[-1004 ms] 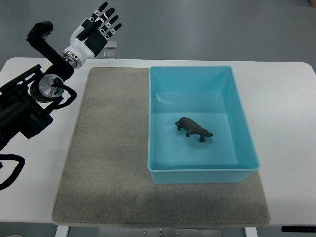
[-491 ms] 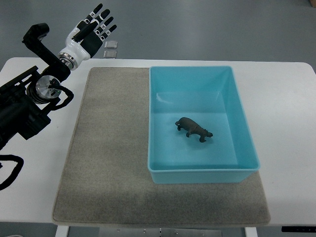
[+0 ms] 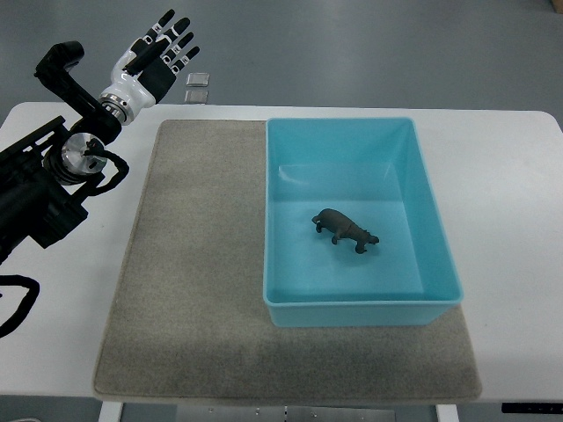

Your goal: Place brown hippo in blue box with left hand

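- The left arm [image 3: 48, 180], black and jointed, comes in from the left edge and reaches up toward 11 o'clock of the view.
- The left hand [image 3: 151, 63] sits past the far edge of the white table [image 3: 510, 176], fingers [image 3: 164, 21] spread and straight, grasping nothing; it is well apart from the box.
- Two small clear squares [image 3: 198, 86] lie just beside the hand, at its 4 o'clock, on the floor beyond the table.
- A grey mat [image 3: 198, 281] covers the middle of the table.
- The blue box [image 3: 361, 312] rests on the mat's right half, open side up.
- The brown hippo [image 3: 344, 229] stands on the box floor, near its middle, head pointing toward 4 o'clock, clear of all four walls.
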Controlling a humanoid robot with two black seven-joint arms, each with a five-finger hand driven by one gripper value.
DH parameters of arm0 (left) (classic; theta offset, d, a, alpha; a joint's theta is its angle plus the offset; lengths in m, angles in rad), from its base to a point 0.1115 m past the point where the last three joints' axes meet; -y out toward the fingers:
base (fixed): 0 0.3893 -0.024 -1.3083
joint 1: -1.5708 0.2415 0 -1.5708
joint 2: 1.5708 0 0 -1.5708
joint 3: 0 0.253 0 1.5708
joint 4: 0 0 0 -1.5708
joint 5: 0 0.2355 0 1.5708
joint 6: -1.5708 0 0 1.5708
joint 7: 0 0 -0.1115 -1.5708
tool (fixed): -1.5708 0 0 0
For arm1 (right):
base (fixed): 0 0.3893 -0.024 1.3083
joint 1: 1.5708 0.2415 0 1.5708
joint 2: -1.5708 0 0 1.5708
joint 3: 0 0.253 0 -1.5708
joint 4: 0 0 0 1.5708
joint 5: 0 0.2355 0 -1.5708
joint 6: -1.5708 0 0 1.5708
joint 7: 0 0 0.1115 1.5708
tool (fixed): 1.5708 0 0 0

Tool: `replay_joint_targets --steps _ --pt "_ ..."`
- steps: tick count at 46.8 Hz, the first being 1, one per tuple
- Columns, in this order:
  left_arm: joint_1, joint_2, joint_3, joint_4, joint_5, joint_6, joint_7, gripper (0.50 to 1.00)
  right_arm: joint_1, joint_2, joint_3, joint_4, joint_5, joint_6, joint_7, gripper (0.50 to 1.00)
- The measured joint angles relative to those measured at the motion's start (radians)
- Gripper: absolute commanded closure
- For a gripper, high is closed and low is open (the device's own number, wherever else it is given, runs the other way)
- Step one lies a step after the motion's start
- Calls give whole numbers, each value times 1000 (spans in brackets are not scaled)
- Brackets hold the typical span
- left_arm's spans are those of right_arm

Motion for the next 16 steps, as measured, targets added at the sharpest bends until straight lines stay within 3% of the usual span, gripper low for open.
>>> replay_joint_targets --steps 7,16 --pt "-1 1 -10 1 -2 10 0 501 -3 0 -3 94 -7 5 0 564" --pt "-2 -3 -18 1 -1 16 0 501 -3 0 -7 101 -8 -8 0 564"
